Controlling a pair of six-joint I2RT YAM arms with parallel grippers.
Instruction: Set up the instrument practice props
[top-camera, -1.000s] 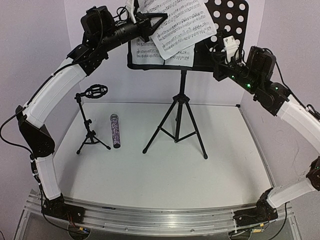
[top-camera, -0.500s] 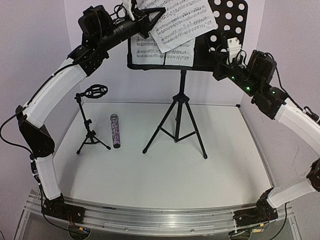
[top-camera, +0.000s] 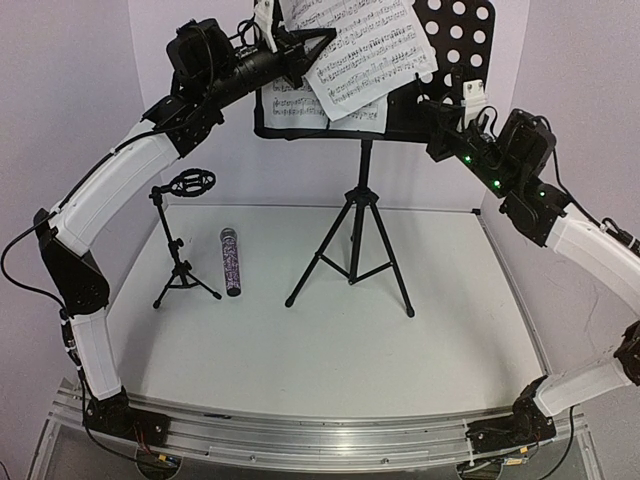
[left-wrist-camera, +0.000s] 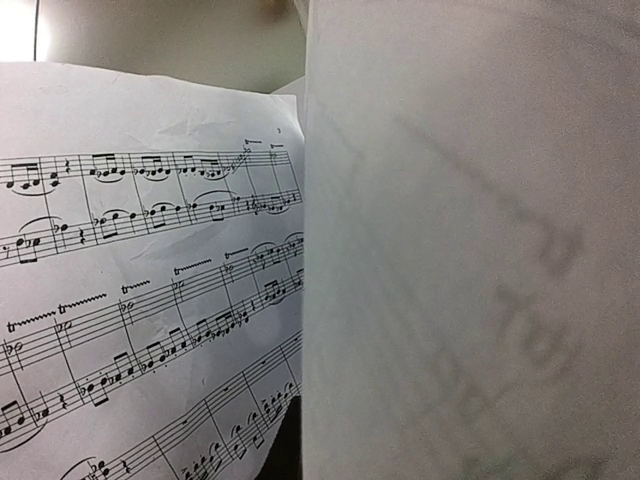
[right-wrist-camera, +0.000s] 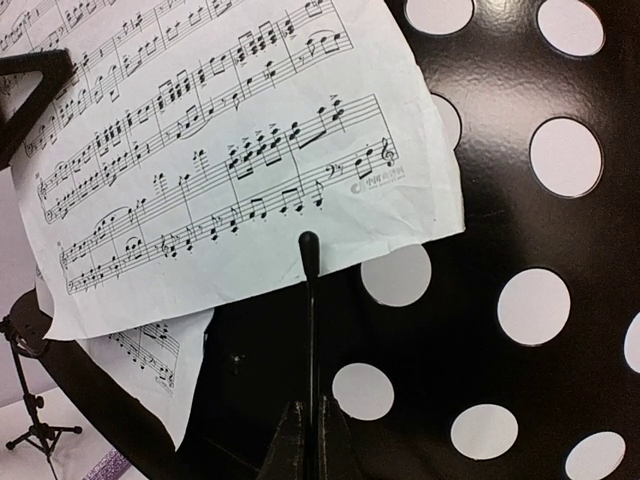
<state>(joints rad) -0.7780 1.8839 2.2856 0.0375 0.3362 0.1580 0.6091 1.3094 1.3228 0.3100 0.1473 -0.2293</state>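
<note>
White sheet (top-camera: 290, 104) is sitting at the lower left corner of the desk (right-wrist-camera: 490, 215), the left gripper (top-camera: 290, 42) is holding the second sheet (top-camera: 365, 50) tilted across its upper edge, the right gripper (right-wrist-camera: 307, 412) is pinching a retainer wire (right-wrist-camera: 310, 300) narrowly, and the microphone (top-camera: 231, 262) is lying unmounted beside the mic stand (top-camera: 180, 245)

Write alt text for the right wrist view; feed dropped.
A tilted music sheet overlaps the black perforated desk, a second sheet peeking out beneath it. The right gripper, bottom centre, pinches a thin black rod reaching the top sheet's lower edge.
</note>
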